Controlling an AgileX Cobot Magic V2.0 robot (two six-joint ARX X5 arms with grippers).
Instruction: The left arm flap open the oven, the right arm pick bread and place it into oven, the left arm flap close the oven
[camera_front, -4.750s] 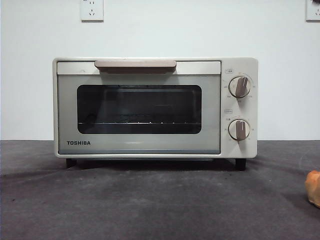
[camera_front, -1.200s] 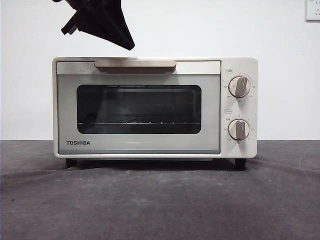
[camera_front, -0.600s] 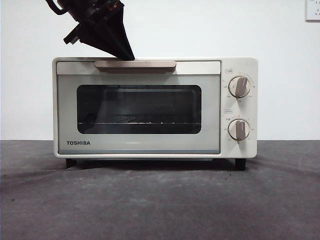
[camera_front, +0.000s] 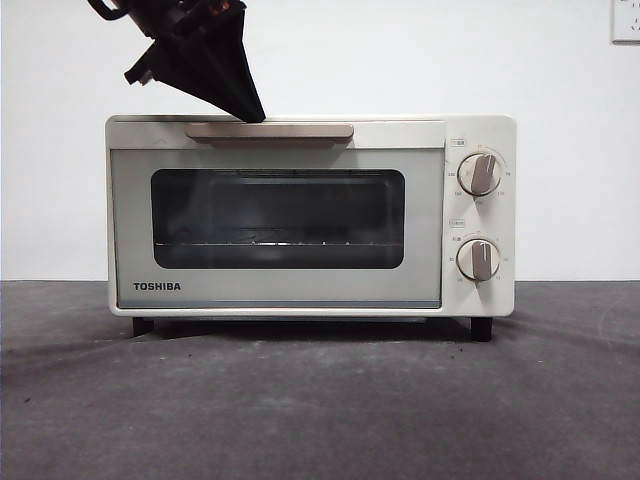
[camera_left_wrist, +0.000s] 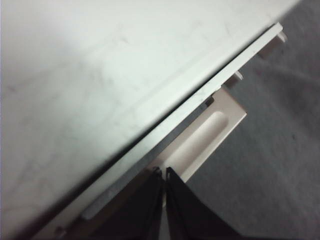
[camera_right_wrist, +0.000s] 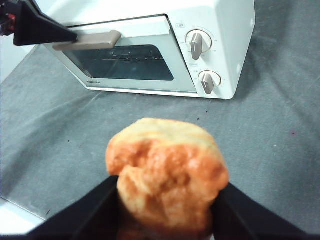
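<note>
The cream-white TOSHIBA oven (camera_front: 480, 300) stands at the middle of the table. Its door is tipped out a crack at the top. My left gripper (camera_front: 255, 116) comes down from the upper left, and its shut tips rest on the left part of the beige-pink handle (camera_front: 290, 130). In the left wrist view the shut jaws (camera_left_wrist: 162, 172) sit at the handle (camera_left_wrist: 212, 127), beside the oven's top (camera_left_wrist: 100, 75). My right gripper (camera_right_wrist: 167, 185) is shut on the golden-brown bread (camera_right_wrist: 165, 150) and holds it above the table, in front of the oven (camera_right_wrist: 225, 30). The bread is out of the front view.
Dark grey cloth (camera_front: 320, 400) covers the table in front of the oven. A white wall with a socket (camera_front: 626, 20) is behind it. Two round knobs (camera_front: 479, 174) are on the oven's right side. The table's near edge (camera_right_wrist: 15, 210) shows in the right wrist view.
The left gripper came down from the upper left onto the handle. The door has tipped out slightly at its top. The bread at the right edge has left the front view.
</note>
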